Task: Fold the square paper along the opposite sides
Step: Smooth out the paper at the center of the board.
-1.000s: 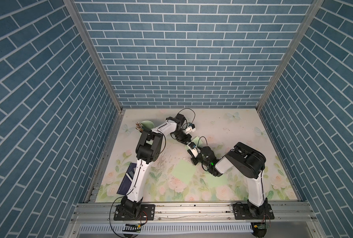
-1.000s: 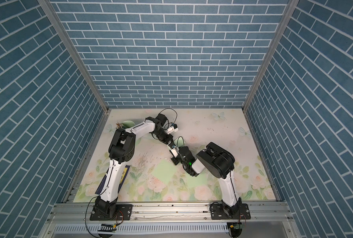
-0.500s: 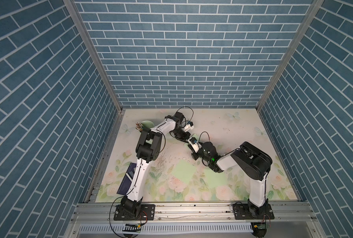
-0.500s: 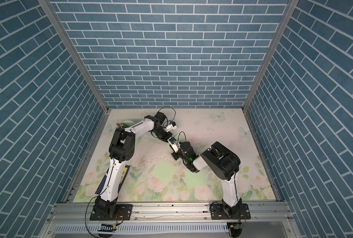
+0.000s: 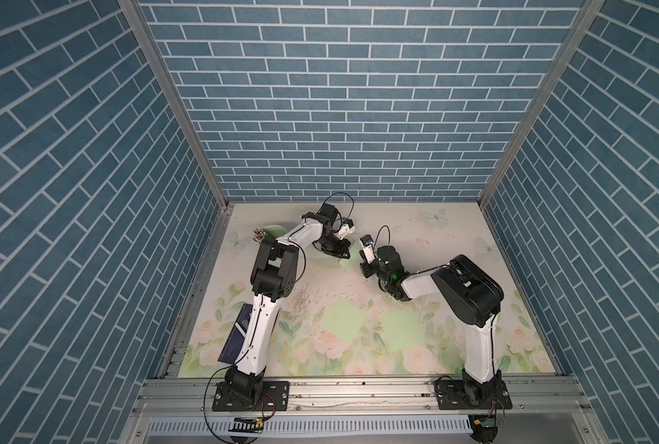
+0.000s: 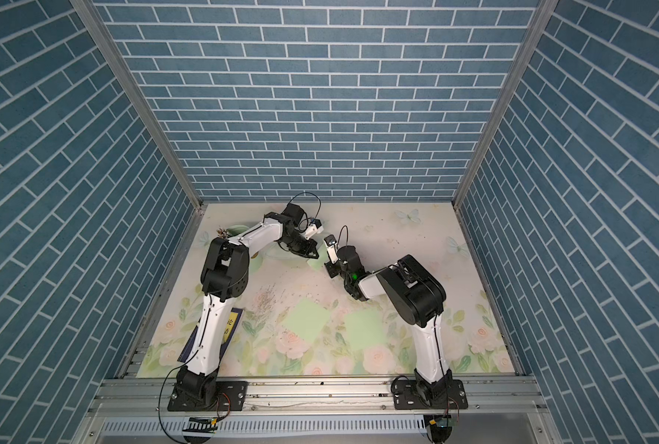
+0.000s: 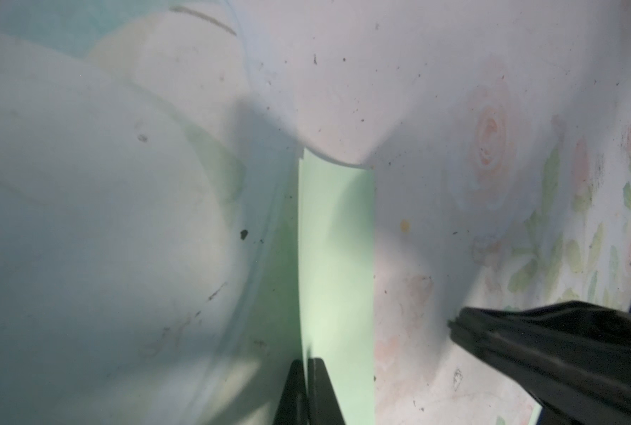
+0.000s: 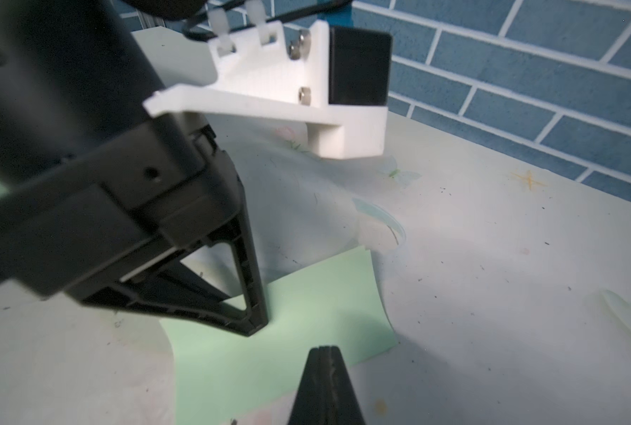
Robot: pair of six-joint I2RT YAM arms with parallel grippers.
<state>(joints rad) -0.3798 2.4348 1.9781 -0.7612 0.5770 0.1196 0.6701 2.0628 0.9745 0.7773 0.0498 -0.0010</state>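
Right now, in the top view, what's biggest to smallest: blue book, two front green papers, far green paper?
1. Left front paper, right front paper: alike.
2. Blue book: partly hidden, unsure.
3. Far green paper.

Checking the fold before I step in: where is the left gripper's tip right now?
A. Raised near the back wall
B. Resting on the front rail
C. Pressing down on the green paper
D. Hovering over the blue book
C: in the right wrist view the shut left gripper has its tip down on the green paper, with the shut right gripper close by.
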